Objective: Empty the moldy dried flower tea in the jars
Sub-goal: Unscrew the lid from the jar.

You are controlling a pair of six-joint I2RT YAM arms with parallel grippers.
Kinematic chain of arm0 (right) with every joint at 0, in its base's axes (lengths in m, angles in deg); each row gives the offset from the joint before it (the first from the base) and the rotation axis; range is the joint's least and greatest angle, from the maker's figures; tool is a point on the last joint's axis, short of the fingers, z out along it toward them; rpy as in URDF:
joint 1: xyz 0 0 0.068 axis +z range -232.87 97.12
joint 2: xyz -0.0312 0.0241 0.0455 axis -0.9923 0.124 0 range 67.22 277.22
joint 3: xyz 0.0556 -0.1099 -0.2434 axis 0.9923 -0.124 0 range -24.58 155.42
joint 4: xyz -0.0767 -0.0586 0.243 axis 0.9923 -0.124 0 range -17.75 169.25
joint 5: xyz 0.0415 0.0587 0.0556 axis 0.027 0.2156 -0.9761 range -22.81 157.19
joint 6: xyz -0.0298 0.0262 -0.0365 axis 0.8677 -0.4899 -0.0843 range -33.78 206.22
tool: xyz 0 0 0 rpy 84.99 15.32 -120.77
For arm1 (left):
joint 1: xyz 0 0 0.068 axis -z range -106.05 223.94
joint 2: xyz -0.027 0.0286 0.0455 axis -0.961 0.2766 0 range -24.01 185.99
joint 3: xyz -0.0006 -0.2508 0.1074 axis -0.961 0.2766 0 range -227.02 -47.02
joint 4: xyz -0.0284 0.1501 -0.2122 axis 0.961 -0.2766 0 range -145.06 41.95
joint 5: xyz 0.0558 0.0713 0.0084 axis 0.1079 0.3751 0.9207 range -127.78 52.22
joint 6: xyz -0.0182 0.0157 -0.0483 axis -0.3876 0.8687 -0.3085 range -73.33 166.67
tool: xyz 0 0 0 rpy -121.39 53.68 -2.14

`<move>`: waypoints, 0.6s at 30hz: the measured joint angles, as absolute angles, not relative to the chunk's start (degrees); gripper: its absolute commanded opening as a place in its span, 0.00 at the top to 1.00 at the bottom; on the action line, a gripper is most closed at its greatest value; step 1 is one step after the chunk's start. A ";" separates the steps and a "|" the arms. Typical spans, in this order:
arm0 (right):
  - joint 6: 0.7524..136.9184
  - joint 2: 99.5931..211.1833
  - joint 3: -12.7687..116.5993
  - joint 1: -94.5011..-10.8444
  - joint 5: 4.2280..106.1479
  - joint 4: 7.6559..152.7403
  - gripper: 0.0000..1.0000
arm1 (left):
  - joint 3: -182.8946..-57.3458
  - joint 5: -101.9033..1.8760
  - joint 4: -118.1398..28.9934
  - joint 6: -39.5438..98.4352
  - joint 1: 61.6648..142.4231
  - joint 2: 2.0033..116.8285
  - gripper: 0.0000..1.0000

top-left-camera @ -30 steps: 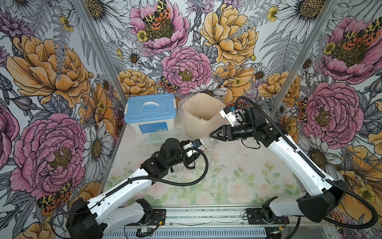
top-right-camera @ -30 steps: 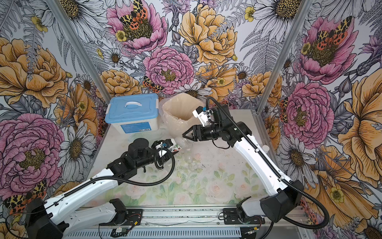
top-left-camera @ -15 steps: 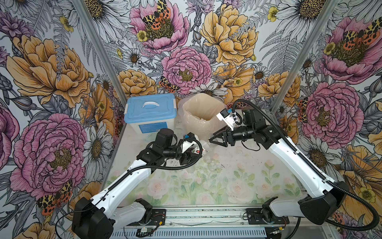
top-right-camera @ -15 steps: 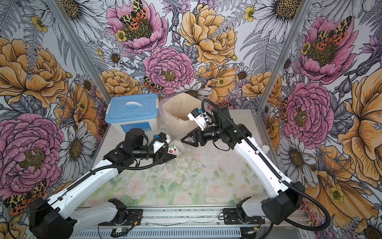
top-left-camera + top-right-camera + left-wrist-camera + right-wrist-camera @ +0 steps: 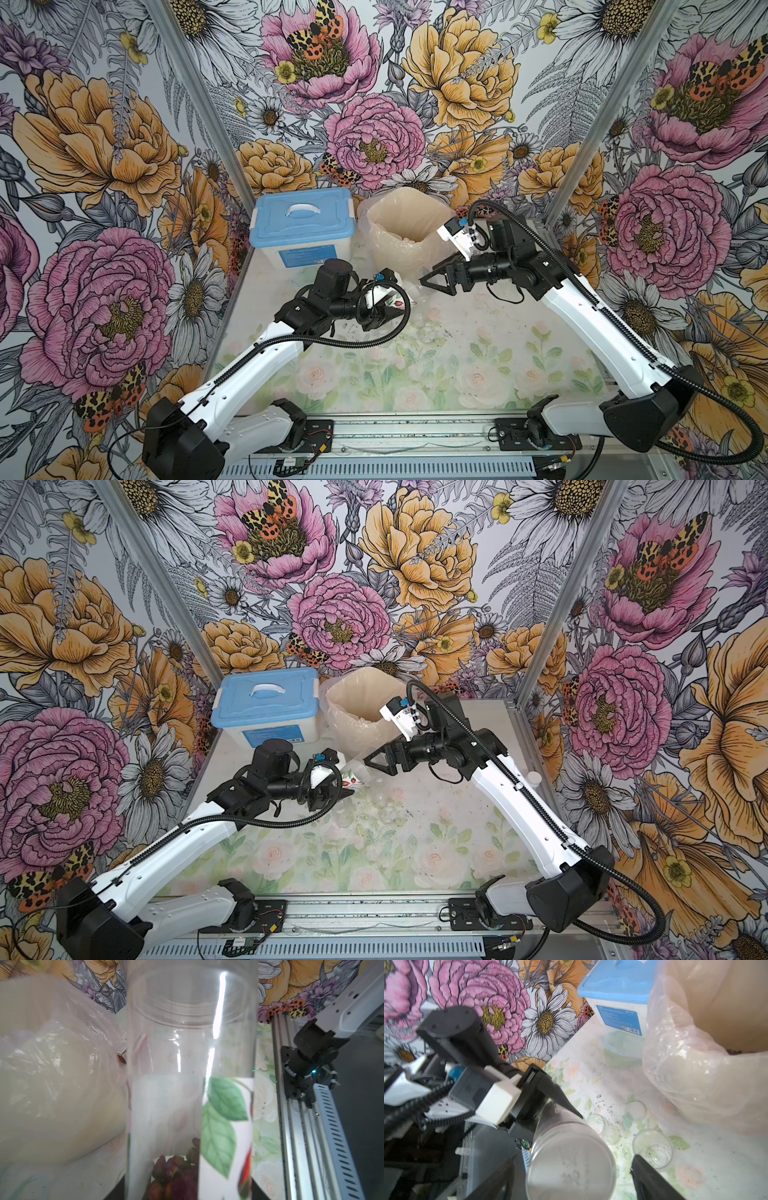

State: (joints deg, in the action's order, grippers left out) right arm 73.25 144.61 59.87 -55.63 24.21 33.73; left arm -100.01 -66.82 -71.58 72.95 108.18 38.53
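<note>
My left gripper (image 5: pixel 384 309) is shut on the wide labelled jar (image 5: pixel 397 300), which it holds tilted well above the table. Dark red dried flower tea (image 5: pixel 174 1174) sits at the gripped end, behind the leaf-printed label. The jar's other, round end (image 5: pixel 571 1169) points at my right gripper (image 5: pixel 430 283). That gripper is open, its fingers (image 5: pixel 645 1176) standing apart on either side of that end without touching it. I cannot tell whether a lid is on that end. Two slim clear jars (image 5: pixel 652 1148) (image 5: pixel 604 1128) lie empty on the table below.
A bag-lined bin (image 5: pixel 405 232) stands at the back behind both grippers, and the blue-lidded white box (image 5: pixel 303 226) is to its left. A clear tub (image 5: pixel 623 1049) sits in front of the box. Dark crumbs dot the table. A small white-capped bottle (image 5: pixel 533 778) stands at the right edge.
My right gripper stayed by the jar's end and opened its jaws. My left arm turned the jar a little.
</note>
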 measured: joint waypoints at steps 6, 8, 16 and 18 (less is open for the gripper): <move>63.78 144.96 60.87 -56.33 25.58 33.62 0.07 | -99.96 -57.73 -70.97 76.31 110.28 36.56 0.48; 61.84 145.72 60.87 -56.33 25.49 33.62 0.09 | -99.83 -56.13 -70.62 76.93 110.46 36.15 0.48; 58.58 147.95 60.87 -54.76 24.45 33.62 0.23 | -99.44 -53.47 -70.58 78.22 110.87 35.95 0.48; 58.58 148.11 60.87 -54.30 24.18 33.60 0.28 | -99.44 -53.42 -70.54 78.24 110.96 35.95 0.48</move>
